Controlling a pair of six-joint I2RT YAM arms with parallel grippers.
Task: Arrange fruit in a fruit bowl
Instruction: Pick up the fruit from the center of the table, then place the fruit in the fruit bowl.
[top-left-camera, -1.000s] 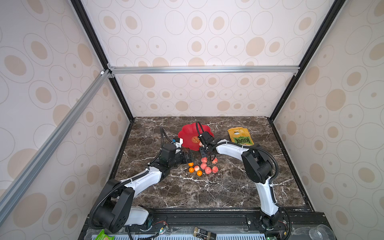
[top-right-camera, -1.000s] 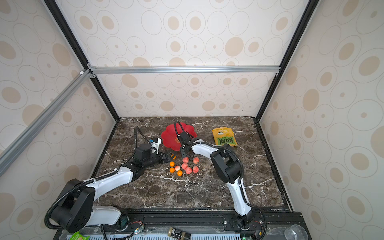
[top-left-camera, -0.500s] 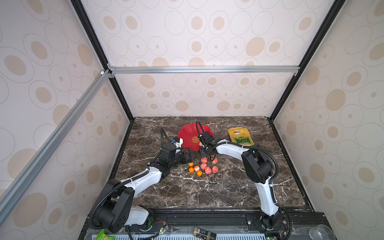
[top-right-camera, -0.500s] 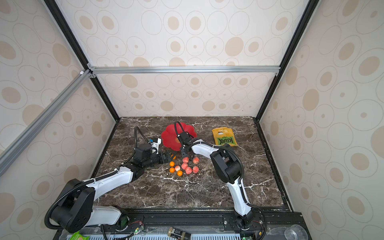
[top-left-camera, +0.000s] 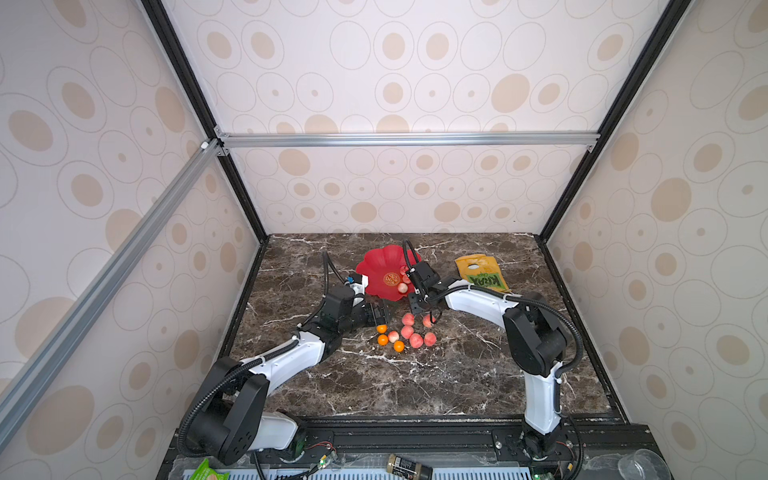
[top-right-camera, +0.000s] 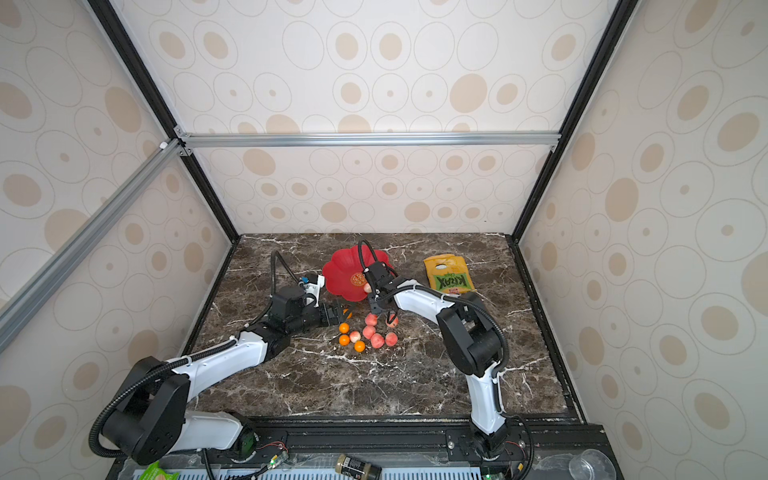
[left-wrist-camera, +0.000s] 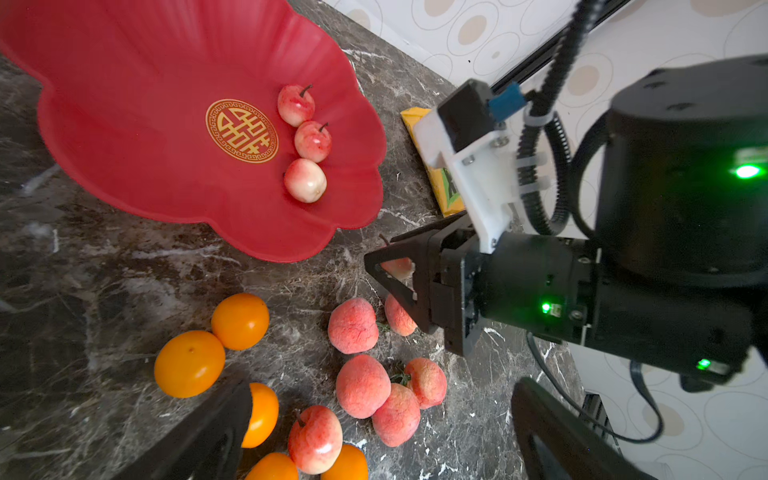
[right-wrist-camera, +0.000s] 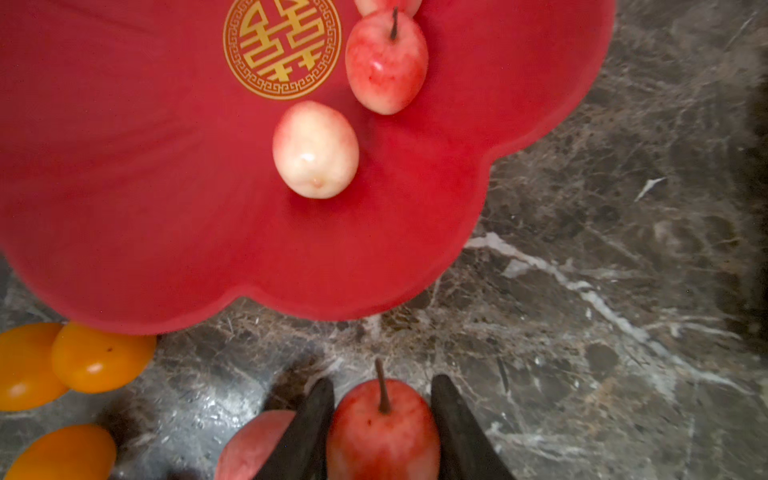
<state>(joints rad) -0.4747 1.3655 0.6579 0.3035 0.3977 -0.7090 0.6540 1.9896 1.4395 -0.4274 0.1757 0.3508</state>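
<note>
Bench (top-left-camera: 415, 386): dark marble, carries everything you see.
Fruit bowl (top-left-camera: 374, 259): red, scalloped, far centre.
Snack bag (top-left-camera: 478, 272): 3 o'clock of bowl, apart.
Left pincer (left-wrist-camera: 382, 383): released, jaws wide, near orange fruit (left-wrist-camera: 189, 363).
Right pincer (right-wrist-camera: 382, 378): grasping stemmed fruit (right-wrist-camera: 382, 432), 6 o'clock off bowl rim.
Bowl fruit (left-wrist-camera: 309, 141): three, 3 o'clock of gold mark (left-wrist-camera: 242, 130).
Loose fruit (top-left-camera: 407, 332): clustered, 6 o'clock of bowl.

Right wrist view: the red bowl (right-wrist-camera: 166, 208) runs off the top and left edges; the stemmed red fruit (right-wrist-camera: 384, 432) is cut off at the bottom. Left wrist view: the right gripper (left-wrist-camera: 386, 262) hides most of the yellow bag (left-wrist-camera: 434, 174).
</note>
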